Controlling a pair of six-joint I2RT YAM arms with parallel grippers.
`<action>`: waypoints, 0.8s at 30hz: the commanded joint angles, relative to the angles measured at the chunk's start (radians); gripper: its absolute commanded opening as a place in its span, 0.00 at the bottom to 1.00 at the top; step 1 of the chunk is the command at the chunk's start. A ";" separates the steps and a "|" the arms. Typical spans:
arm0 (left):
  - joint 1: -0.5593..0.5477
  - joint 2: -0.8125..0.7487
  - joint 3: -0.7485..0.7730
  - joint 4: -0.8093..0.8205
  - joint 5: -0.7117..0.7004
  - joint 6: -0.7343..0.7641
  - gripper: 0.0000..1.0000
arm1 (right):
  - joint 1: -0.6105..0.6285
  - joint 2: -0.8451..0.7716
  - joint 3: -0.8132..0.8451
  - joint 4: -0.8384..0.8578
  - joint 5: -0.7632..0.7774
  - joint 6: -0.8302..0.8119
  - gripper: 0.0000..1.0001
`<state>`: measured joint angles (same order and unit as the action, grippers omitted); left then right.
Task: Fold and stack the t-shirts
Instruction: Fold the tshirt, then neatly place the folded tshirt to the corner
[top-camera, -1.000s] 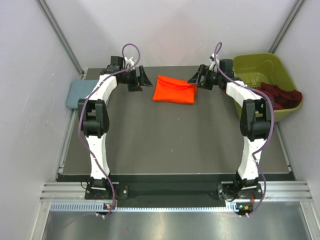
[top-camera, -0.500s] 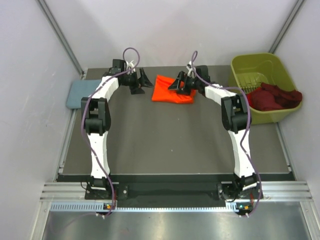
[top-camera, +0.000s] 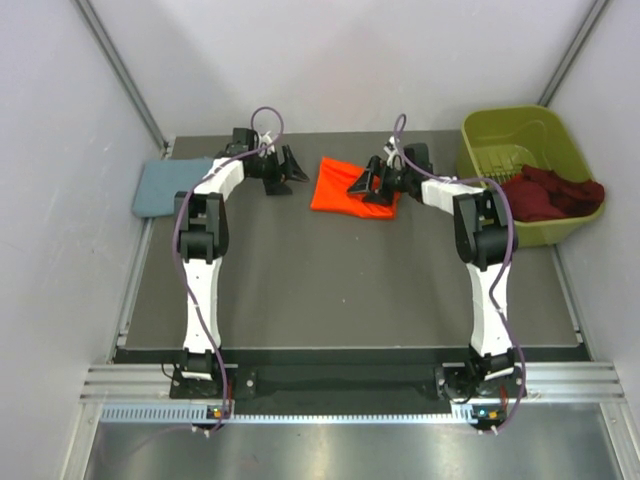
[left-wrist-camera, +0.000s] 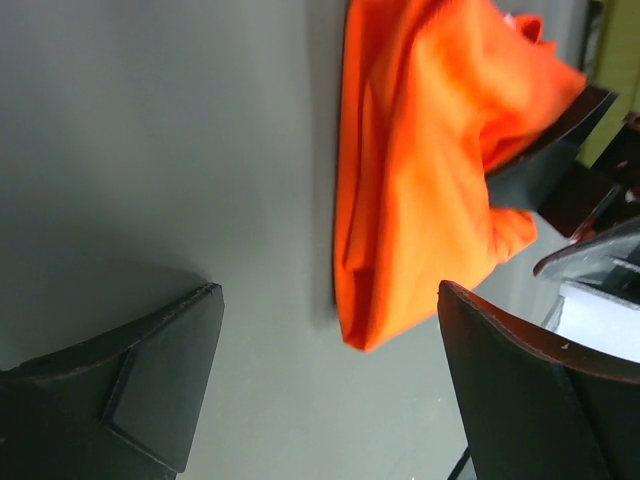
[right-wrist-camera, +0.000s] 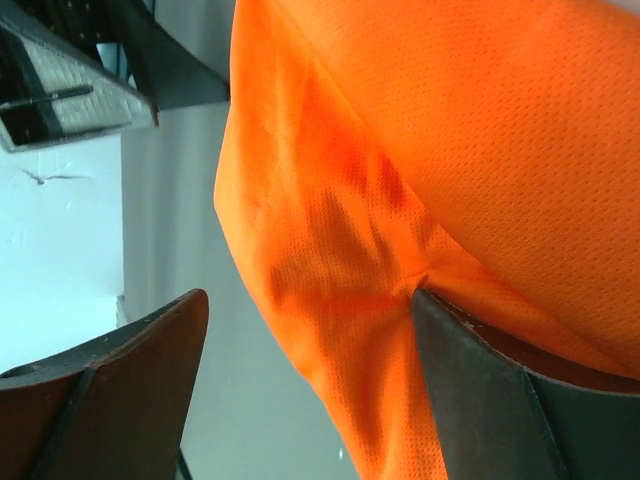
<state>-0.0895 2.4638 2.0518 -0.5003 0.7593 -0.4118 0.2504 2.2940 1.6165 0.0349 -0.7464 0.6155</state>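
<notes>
Right gripper (top-camera: 368, 189), jaws spread, straddles the orange shirt's (top-camera: 335, 190) edge near the tabletop's (top-camera: 330, 285) far edge; left gripper (top-camera: 287, 172) spread, just beside it.

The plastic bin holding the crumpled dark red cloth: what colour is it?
The plastic bin is olive-green; top external view.
</notes>
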 joint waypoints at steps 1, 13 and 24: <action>-0.024 0.061 0.022 0.063 0.024 -0.025 0.93 | -0.026 -0.074 -0.065 -0.073 -0.016 -0.042 0.83; -0.168 0.165 0.030 0.190 0.150 -0.148 0.86 | -0.034 -0.105 -0.081 -0.093 -0.018 -0.065 0.83; -0.174 0.166 0.024 0.184 0.126 -0.159 0.25 | -0.054 -0.139 -0.124 -0.092 -0.019 -0.069 0.84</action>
<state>-0.2729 2.6156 2.0926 -0.2745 0.9497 -0.6025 0.2123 2.2101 1.5085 -0.0227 -0.7738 0.5686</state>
